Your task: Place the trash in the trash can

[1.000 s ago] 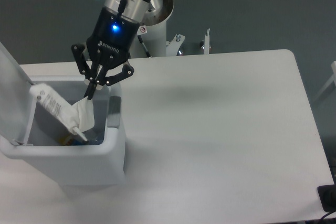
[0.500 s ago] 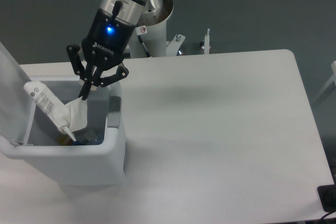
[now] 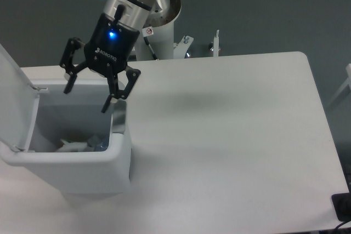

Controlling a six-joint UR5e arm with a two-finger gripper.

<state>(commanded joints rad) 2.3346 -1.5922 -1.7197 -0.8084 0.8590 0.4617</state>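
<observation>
The white trash can (image 3: pixel 118 160) stands at the table's left front with its flip lid (image 3: pixel 13 102) raised to the left. My gripper (image 3: pixel 88 98) hangs open over the can's mouth, its black fingers spread wide with nothing between them. Down inside the can lies the white wrapper (image 3: pixel 71 145), and beside it a bluish piece of the plastic bottle (image 3: pixel 98 142) shows by the near wall. Most of the trash is hidden by the can's front wall.
A grey latch tab (image 3: pixel 119 118) sits on the can's right rim. The white table (image 3: pixel 230 135) spreads to the right. The robot base (image 3: pixel 162 31) and small fixtures (image 3: pixel 215 42) stand at the table's back edge.
The gripper opened and let go of the white wrapper, which dropped into the can. The fingers spread wide and the hand shifted slightly left.
</observation>
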